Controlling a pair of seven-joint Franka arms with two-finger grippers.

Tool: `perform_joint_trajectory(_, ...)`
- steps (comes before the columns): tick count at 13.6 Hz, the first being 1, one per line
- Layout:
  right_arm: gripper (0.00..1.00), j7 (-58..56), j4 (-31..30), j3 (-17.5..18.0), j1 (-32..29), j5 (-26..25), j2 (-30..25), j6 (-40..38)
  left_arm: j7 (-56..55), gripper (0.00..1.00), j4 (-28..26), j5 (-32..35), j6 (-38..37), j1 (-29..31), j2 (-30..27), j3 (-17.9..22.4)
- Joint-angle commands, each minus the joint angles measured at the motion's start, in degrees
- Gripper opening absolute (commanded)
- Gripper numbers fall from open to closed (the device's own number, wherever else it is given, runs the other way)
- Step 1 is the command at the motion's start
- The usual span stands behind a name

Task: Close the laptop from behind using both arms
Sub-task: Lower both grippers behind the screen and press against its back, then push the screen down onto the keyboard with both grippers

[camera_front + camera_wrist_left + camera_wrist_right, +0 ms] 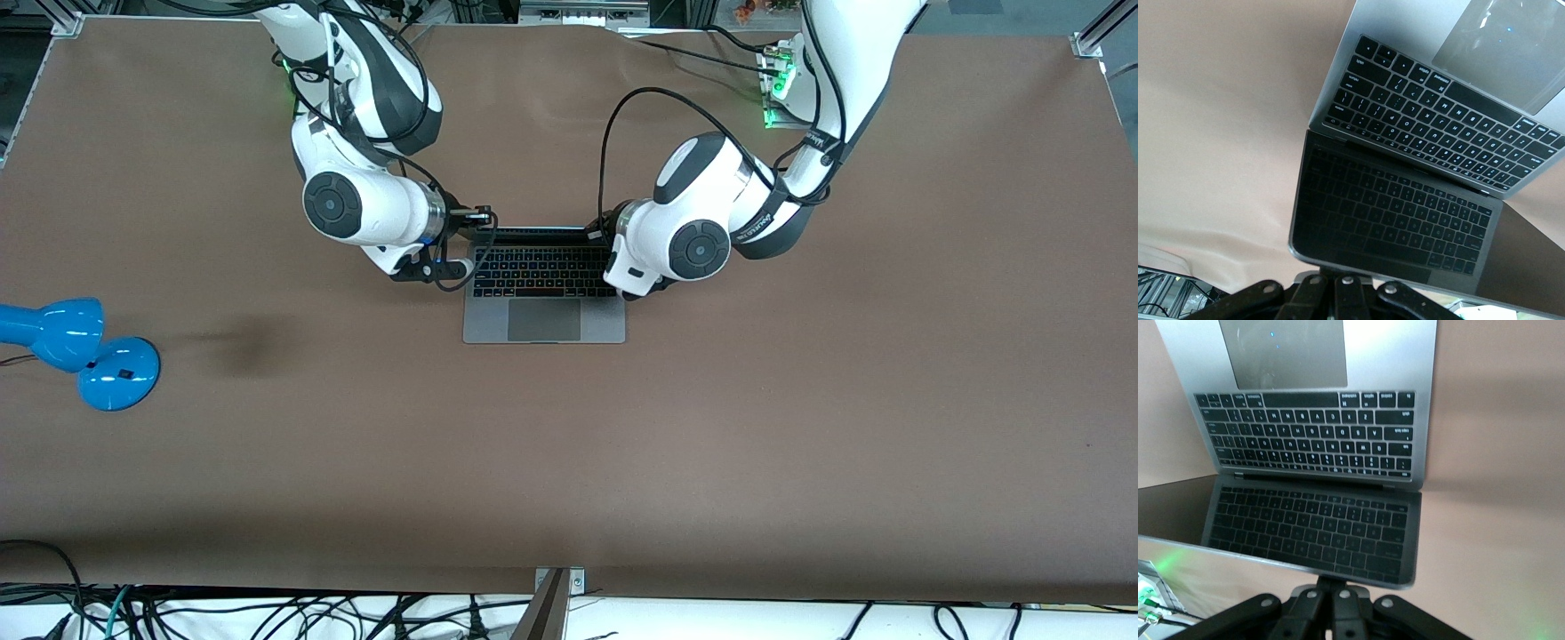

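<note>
While both arms reach in over the hinge end of the laptop (544, 302), it sits open on the brown table (711, 444), its base flat and its lid (533, 233) standing steeply, tipped a little toward the keyboard (544, 271).

Right gripper (480, 216): over the lid's corner toward the right arm's end of the table. In the right wrist view the right gripper (1335, 590) has its two fingers pressed together with nothing between them, and the lid's top edge lies right at their tips. Whether they touch it, I cannot tell. The dark screen (1311, 527) just under the claw mirrors the keys.

Left gripper (608, 233): over the lid's other corner, mostly hidden under its own wrist in the front view. In the left wrist view the left gripper (1338, 283) is likewise closed on nothing, tips at the lid's upper edge, with the screen (1391, 220) directly below them and the trackpad (1511, 50) farthest from the claw.

Blue desk lamp (80, 351): well apart from both claws, toward the right arm's end of the table, nearer to the front camera than the laptop.
</note>
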Motion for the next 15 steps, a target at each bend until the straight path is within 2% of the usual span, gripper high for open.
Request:
perform_joint_trajectory(1, 0.00, -2.5, 0.0, -0.3, -0.1, -0.7, -0.7, 1.2, 0.2, 0.00, 1.1, 1.6, 0.5, -0.2, 1.9, 0.0)
perform_joint_trajectory(5, 0.00, -8.5, 0.1, -1.4, -0.2, -0.6, -0.2, 3.3, 0.2, 0.00, 2.7, 1.7, 1.7, -0.2, 3.8, 0.4)
perform_joint_trajectory(10, 0.00, -9.4, 0.1, -2.1, -0.1, -0.7, 1.2, 6.9, 0.2, 0.00, 3.7, 2.6, 3.3, -0.2, 5.4, 1.2)
perform_joint_trajectory(15, 0.00, -11.0, 1.3, -2.5, 0.3, -0.7, 4.4, 10.4, 0.2, 0.00, 7.1, 3.0, 3.3, -0.3, 7.8, 1.3)
